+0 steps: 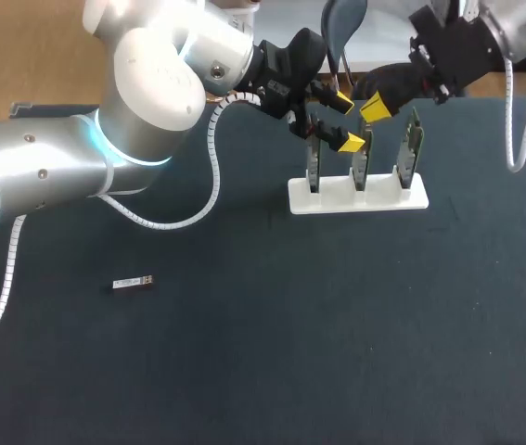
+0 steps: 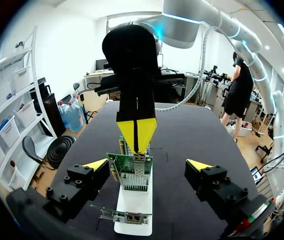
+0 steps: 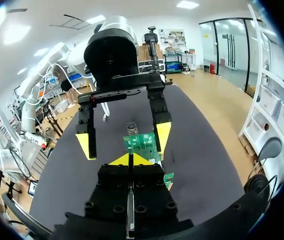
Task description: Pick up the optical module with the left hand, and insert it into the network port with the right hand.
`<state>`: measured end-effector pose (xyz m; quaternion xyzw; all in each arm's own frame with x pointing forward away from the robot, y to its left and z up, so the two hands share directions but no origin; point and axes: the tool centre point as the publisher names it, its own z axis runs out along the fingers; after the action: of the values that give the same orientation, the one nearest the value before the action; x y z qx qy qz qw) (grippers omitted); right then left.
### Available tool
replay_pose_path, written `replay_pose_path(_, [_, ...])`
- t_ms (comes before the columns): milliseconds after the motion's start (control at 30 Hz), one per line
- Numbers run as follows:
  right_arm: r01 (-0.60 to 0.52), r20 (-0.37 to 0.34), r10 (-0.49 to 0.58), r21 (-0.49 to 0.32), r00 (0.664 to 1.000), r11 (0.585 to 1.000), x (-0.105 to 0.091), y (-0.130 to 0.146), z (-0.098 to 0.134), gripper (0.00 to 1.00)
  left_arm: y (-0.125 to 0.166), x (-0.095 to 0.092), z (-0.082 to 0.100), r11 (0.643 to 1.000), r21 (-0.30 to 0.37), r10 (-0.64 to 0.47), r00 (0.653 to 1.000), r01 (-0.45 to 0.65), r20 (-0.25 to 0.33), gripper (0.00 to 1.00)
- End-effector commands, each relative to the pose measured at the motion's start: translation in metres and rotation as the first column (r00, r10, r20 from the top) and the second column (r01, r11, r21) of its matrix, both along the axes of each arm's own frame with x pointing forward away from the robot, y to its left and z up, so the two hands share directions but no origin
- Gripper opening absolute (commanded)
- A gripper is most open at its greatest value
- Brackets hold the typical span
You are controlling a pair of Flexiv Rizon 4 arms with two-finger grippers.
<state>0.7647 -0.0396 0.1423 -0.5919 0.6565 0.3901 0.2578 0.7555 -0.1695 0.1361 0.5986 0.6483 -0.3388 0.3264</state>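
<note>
Optical module (image 1: 133,283) shows in head and right wrist views, lying on tabletop (image 1: 337,324) well apart from both claws; left claw (image 1: 345,121) wide, right claw (image 1: 375,108) pinched closed, seemingly empty.

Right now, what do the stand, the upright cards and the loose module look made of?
Stand: matte white, probably plastic. Network cards: green circuit board, grey metal port cages. Optical module: small dark bar with a pale label, likely metal shell; too small to be sure.
</note>
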Motion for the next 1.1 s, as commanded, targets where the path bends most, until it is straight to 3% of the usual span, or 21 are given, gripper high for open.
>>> replay_pose_path(33, [0.001,-0.01,-0.001,-0.001,1.0,1.0,0.002,-0.001,-0.009,0.0,-0.001,0.002,0.001,1.0,0.007,-0.002,1.0,0.002,-0.004,1.0])
replay_pose_path(867, [0.017,-0.048,-0.018,-0.031,0.999,0.999,-0.005,-0.001,-0.029,0.0,-0.001,0.002,0.001,1.0,0.007,-0.002,1.0,0.002,-0.004,1.0])
replay_pose_path(1100, [0.035,-0.033,-0.035,-0.006,0.999,0.999,-0.004,-0.003,-0.022,0.0,-0.001,0.002,0.001,1.0,0.007,-0.002,1.0,0.002,-0.004,1.0])
